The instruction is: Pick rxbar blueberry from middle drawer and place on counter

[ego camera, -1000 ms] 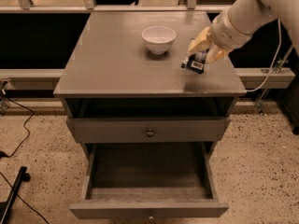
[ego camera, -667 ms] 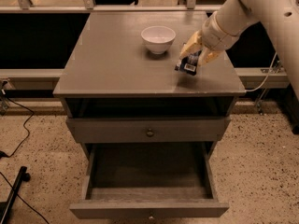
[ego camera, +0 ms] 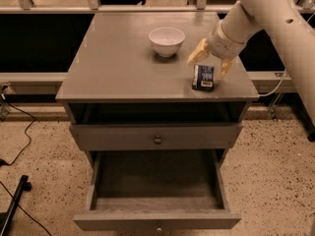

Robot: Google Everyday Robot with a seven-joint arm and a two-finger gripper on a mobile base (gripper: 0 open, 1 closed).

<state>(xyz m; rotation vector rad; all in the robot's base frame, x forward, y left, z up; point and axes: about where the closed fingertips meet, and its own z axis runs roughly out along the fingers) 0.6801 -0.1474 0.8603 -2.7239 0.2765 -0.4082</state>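
Observation:
The rxbar blueberry, a dark blue packet with a white label patch at its lower end, stands on the counter near the front right corner. My gripper is just above and behind it, open, with the yellowish fingers spread to either side of the packet's top and not clamping it. The middle drawer is pulled out at the bottom of the cabinet, and its inside shows nothing in it.
A white bowl sits on the counter behind and to the left of the packet. A shut drawer front with a knob is above the open drawer. Cables lie on the speckled floor at the left.
The gripper carried the packet a little leftward over the counter, then opened and let it go. The packet now stands on the counter by itself.

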